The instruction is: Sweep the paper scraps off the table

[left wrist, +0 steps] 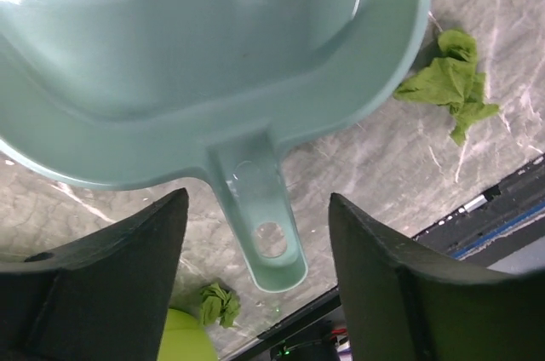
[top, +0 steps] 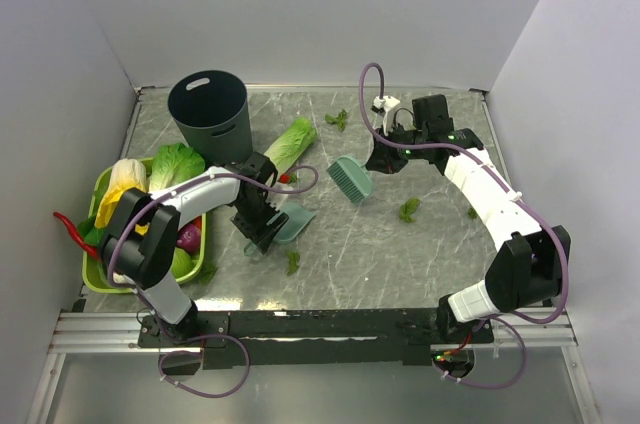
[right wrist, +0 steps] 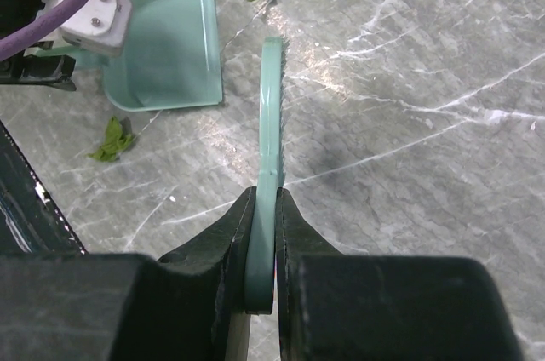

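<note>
While the right pincer (right wrist: 264,199) pinches the brush (right wrist: 271,106), the left pincer (left wrist: 257,199) gapes astride the dustpan (left wrist: 213,54) handle.

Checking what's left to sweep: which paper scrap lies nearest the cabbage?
The scrap just right of the cabbage, by its leafy end, toward the far edge. The others lie farther forward: one right of the brush, one by the dustpan.

You are seeing the dustpan (top: 297,221) lying left of centre on the surface (top: 400,264), the brush (top: 350,180) just right of it. The paper scraps (top: 409,210) are lying before the dustpan, behind the brush and further right. The tray (top: 96,277) is sitting at the left edge.
</note>
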You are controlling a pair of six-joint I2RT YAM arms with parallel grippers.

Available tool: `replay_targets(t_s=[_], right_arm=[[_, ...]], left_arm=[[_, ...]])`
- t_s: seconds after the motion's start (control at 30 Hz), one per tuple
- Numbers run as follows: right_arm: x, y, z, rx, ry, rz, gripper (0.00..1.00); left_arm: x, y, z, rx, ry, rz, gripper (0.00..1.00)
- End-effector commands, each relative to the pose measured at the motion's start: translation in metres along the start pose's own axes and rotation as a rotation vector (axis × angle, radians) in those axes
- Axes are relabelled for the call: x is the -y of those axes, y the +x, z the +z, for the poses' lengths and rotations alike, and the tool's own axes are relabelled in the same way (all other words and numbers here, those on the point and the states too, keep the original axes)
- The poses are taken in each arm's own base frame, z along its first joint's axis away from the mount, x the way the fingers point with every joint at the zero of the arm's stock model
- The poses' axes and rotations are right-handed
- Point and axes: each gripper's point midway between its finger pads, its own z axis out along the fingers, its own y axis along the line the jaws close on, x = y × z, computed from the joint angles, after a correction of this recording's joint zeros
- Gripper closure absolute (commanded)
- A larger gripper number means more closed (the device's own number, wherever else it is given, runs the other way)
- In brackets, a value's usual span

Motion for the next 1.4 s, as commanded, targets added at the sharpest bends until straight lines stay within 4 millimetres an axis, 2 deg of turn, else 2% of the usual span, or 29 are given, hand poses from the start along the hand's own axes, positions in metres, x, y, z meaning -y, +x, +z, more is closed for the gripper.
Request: replay_targets(t_s=[0.0, 0.23, 0.5, 0.6, 0.7, 0.73, 0.9, 0.97, 1.0, 1.13, 1.27, 1.33, 1.37], right_arm=[[0.001, -0.018, -0.006, 0.062, 0.010, -0.035, 1.00], [0.004, -0.024, -0.002, 0.064, 0.007, -0.031, 1.00], [0.005, -0.021, -0.008, 0.054, 0.028, -0.036, 1.00], [0.004, -0.019, -0.010, 0.048, 0.032, -0.036, 1.00], [0.007, -0.019, -0.011, 0.035, 0.044, -0.031, 1.00], [0.008, -0.016, -0.009, 0.022, 0.047, -0.026, 1.00], [0.008, -0.009, -0.012, -0.025, 0.051, -0.011, 1.00], [-0.001, -0.009, -0.017, -0.028, 0.021, -0.022, 1.00], [-0.007, -0.008, -0.019, -0.032, 0.001, -0.047, 1.00], [-0.055, 0.010, -0.027, -0.083, -0.156, -0.065, 1.00], [-0.110, 0.021, -0.021, -0.118, -0.319, -0.086, 1.00], [-0.128, 0.024, -0.014, -0.129, -0.401, -0.069, 1.00], [-0.131, 0.020, -0.007, -0.112, -0.414, -0.083, 1.00]], left_arm=[[-0.004, -0.002, 0.003, 0.001, -0.025, -0.010, 0.31], [-0.001, -0.002, 0.003, 0.014, -0.003, 0.040, 0.43], [0.005, 0.001, 0.001, -0.005, 0.042, 0.076, 0.65], [0.008, 0.001, -0.004, 0.008, 0.051, 0.084, 0.76], [0.015, -0.002, -0.011, 0.039, 0.081, 0.124, 0.91], [0.015, -0.003, -0.014, 0.048, 0.078, 0.131, 0.99], [0.012, -0.017, -0.040, 0.163, 0.038, 0.163, 0.99], [0.011, -0.021, -0.052, 0.213, 0.033, 0.142, 0.99], [0.010, -0.025, -0.064, 0.268, 0.017, 0.135, 0.99], [0.002, -0.038, -0.099, 0.423, -0.047, 0.093, 0.99], [-0.012, -0.047, -0.136, 0.575, -0.100, -0.002, 0.99], [-0.025, -0.047, -0.154, 0.633, -0.145, -0.054, 0.99], [-0.032, -0.047, -0.160, 0.650, -0.168, -0.083, 0.99]])
